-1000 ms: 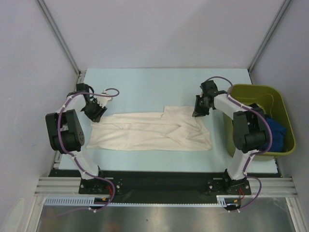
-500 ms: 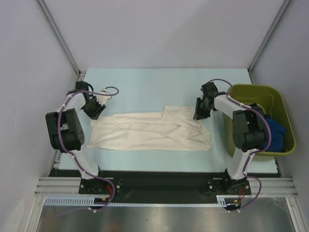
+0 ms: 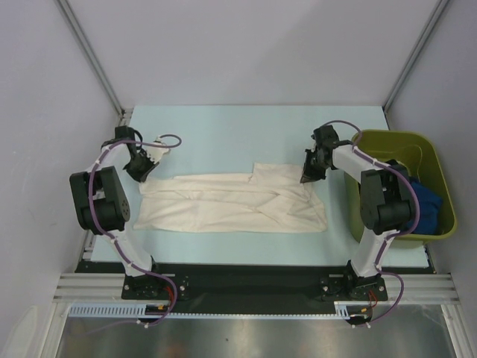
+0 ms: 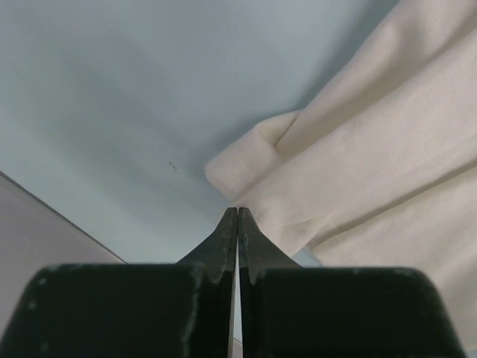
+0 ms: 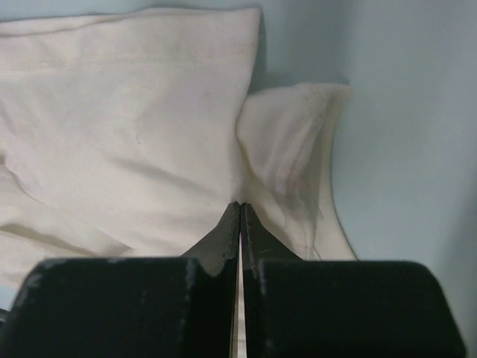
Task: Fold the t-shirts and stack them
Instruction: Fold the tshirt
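A cream t-shirt (image 3: 235,201) lies spread in a long band across the middle of the pale blue table. My left gripper (image 3: 143,177) is shut at the shirt's far-left corner. In the left wrist view the gripper (image 4: 237,211) pinches the rolled edge of the shirt (image 4: 358,149). My right gripper (image 3: 304,179) is shut at the shirt's far-right corner. In the right wrist view the gripper (image 5: 240,205) meets where the cloth (image 5: 134,112) puckers. A bright blue t-shirt (image 3: 426,200) lies bunched in the bin. No black shirt shows clearly.
The olive-green plastic bin (image 3: 441,175) stands at the right edge of the table, close behind the right arm. Grey walls and metal frame posts enclose the table on the left, back and right. Bare table (image 3: 223,134) lies beyond the shirt.
My left gripper has moved a little left and away, but the shirt's left corner has stayed in place. My right gripper has stayed almost still at its corner.
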### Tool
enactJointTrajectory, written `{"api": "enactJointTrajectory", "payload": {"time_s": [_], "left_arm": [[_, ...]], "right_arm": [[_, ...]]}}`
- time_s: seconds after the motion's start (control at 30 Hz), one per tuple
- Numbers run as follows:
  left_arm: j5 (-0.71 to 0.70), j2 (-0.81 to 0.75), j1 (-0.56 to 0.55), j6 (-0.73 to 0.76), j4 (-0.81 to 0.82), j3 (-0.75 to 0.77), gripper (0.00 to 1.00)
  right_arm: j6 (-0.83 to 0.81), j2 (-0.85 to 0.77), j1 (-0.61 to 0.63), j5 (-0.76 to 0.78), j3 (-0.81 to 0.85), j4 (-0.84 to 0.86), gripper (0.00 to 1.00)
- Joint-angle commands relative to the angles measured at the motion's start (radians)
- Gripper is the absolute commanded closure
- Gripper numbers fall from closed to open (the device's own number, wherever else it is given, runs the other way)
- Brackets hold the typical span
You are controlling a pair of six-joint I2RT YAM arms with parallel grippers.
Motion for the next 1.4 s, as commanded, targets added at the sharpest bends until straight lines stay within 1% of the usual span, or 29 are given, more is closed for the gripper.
{"api": "enactJointTrajectory", "payload": {"time_s": [0.0,0.03,0.1,0.17,0.23,0.27,0.3,0.33,0.37,0.47,0.53,0.6,0.67,0.73,0.83,0.9,0.93,1.03,1.1,1.13,1.17,1.23,1.3,1.37], "left_arm": [[-0.004,-0.05,0.006,-0.038,0.059,0.008,1.0],[-0.012,-0.057,0.003,-0.043,0.095,0.008,1.0],[-0.004,-0.073,0.001,-0.045,0.108,0.013,1.0],[0.042,-0.062,0.001,-0.033,0.055,0.048,1.0],[0.091,-0.039,0.001,-0.007,-0.082,0.102,0.99],[0.123,-0.009,-0.002,0.01,-0.126,0.119,0.8],[0.131,0.005,-0.003,0.007,-0.154,0.131,0.69],[0.134,0.016,-0.003,0.003,-0.174,0.136,0.63],[0.139,0.022,-0.005,-0.003,-0.174,0.131,0.54],[0.125,0.036,-0.006,-0.002,-0.135,0.091,0.44],[0.085,0.05,-0.005,0.001,-0.108,0.077,0.43],[0.033,0.062,-0.006,-0.005,-0.082,0.079,0.43],[0.01,0.082,-0.006,-0.011,-0.067,0.085,0.44],[0.007,0.09,0.0,-0.011,-0.07,0.097,0.47],[0.017,0.09,0.006,-0.005,-0.105,0.105,0.47],[0.019,0.082,0.014,0.001,-0.131,0.09,0.55],[0.022,0.074,0.017,0.004,-0.136,0.085,0.62],[0.044,0.035,0.035,0.007,-0.142,0.071,0.64],[0.056,0.019,0.044,0.007,-0.157,0.073,0.69],[0.059,0.015,0.046,0.006,-0.16,0.071,0.75],[0.06,0.013,0.049,0.007,-0.165,0.073,0.78],[0.064,0.007,0.046,0.009,-0.177,0.071,0.82],[0.067,-0.004,0.049,0.009,-0.184,0.074,0.81],[0.071,-0.013,0.05,0.01,-0.185,0.077,0.86]], "right_arm": [[-0.034,-0.07,-0.008,0.012,0.102,-0.03,1.0],[-0.034,-0.072,-0.012,0.012,0.119,-0.042,1.0],[-0.041,-0.063,-0.026,0.006,0.168,-0.048,1.0],[-0.046,-0.061,-0.031,0.003,0.204,-0.061,1.0],[-0.047,-0.058,-0.031,-0.002,0.212,-0.065,1.0],[-0.047,-0.058,-0.031,-0.003,0.212,-0.068,1.0],[-0.046,-0.055,-0.031,-0.007,0.209,-0.071,1.0],[-0.044,-0.058,-0.029,-0.004,0.205,-0.068,1.0],[-0.043,-0.061,-0.031,-0.005,0.199,-0.065,1.0],[-0.037,-0.07,-0.028,-0.005,0.177,-0.053,1.0],[-0.037,-0.07,-0.028,-0.004,0.165,-0.048,1.0],[-0.04,-0.072,-0.028,-0.002,0.159,-0.045,1.0],[-0.041,-0.072,-0.028,-0.003,0.154,-0.044,1.0],[-0.044,-0.073,-0.028,-0.004,0.151,-0.041,1.0],[-0.047,-0.081,-0.028,0.004,0.145,-0.039,1.0],[-0.046,-0.084,-0.028,0.007,0.137,-0.033,1.0],[-0.044,-0.084,-0.028,0.009,0.134,-0.033,1.0],[-0.047,-0.086,-0.029,0.006,0.125,-0.031,1.0],[-0.047,-0.086,-0.029,0.006,0.125,-0.028,1.0],[-0.047,-0.083,-0.028,0.003,0.125,-0.028,1.0],[-0.047,-0.082,-0.029,0.003,0.125,-0.027,1.0],[-0.049,-0.084,-0.029,0.003,0.128,-0.027,1.0],[-0.051,-0.086,-0.029,0.006,0.131,-0.03,1.0],[-0.054,-0.09,-0.031,0.009,0.13,-0.031,1.0]]}}
